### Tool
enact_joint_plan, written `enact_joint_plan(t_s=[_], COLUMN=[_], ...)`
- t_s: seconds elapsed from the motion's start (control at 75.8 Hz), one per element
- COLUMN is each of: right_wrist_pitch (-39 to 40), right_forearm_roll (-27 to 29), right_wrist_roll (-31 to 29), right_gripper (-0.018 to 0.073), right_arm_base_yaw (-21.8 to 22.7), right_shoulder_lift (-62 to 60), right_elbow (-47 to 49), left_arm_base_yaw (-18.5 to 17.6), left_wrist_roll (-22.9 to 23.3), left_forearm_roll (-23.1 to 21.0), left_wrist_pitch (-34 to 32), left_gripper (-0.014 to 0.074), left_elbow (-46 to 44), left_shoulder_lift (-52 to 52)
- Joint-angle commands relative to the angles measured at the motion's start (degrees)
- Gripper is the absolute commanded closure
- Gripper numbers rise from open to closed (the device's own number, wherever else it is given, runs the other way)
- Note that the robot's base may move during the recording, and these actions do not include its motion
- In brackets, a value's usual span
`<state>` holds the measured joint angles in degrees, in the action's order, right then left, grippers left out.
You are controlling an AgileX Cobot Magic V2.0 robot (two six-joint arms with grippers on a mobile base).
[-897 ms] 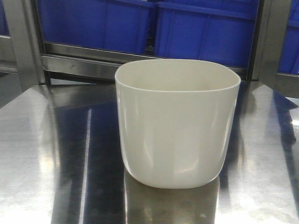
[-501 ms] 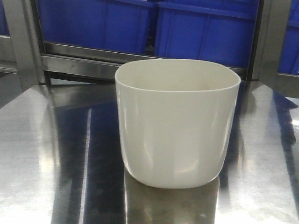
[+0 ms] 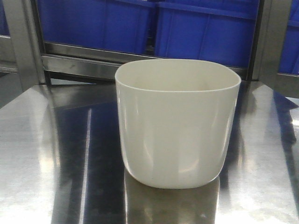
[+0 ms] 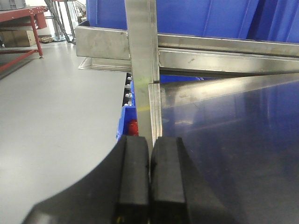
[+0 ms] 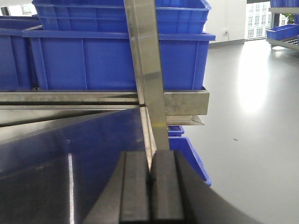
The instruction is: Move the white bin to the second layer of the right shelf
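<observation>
The bin (image 3: pixel 176 135) is standing upright on the tabletop (image 3: pixel 56 154), mouth up, right of the tabletop's centre, and its base is reflecting in the steel. Nothing is touching its walls.

Behind the tabletop's rear edge, a steel rail (image 3: pixel 79 63) is running across. Blue crates (image 3: pixel 205 32) are sitting side by side just above that rail.

The left gripper (image 4: pixel 149 161) is clenched, with its two black fingers (image 4: pixel 133 177) pressing pad to pad. It is lining up with the tabletop's left edge, facing the left post (image 4: pixel 142 56) at the rear corner.

The right gripper (image 5: pixel 150 175) is likewise clenched, pads meeting. It is lining up with the tabletop's right edge, facing the right post (image 5: pixel 149 70). Grey floor (image 5: pixel 252 140) is showing beyond that edge.
</observation>
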<state>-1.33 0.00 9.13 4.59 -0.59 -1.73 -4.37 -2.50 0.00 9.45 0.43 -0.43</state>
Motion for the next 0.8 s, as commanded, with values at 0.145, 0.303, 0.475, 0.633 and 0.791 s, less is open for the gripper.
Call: enact_joint_plan(t_s=[0.145,0.303,0.475,0.633,0.791], right_wrist_pitch=[6.0,8.5,11.1,3.5,-3.7], right_forearm_roll=[0.0,0.0,0.0,0.0,0.0], right_wrist_roll=[-0.1,-0.1,0.8,6.8,6.8], right_gripper=[0.0503,0.0503,0.0503,0.0503,0.0503], right_arm_base_yaw=[0.3,0.3,0.2,-0.6,-0.6], right_shoulder_lift=[-1.1,-1.1,-1.0,5.9,21.9], right_elbow=[1.0,1.0,1.0,6.2,19.2], left_arm_base_yaw=[-0.1,-0.1,-0.1,-0.1,-0.1], left_wrist_roll=[0.3,0.3,0.3,0.3,0.3], left_forearm_roll=[0.0,0.0,0.0,0.0,0.0], left_wrist_pitch=[-5.0,-5.0,-5.0,-5.0,-5.0], left_gripper=[0.0512,0.0512,0.0512,0.0512,0.0512], left_elbow=[2.1,2.1,2.1,2.1,2.1], left_shoulder_lift=[-0.8,-0.8,-0.8,-0.8,-0.8])
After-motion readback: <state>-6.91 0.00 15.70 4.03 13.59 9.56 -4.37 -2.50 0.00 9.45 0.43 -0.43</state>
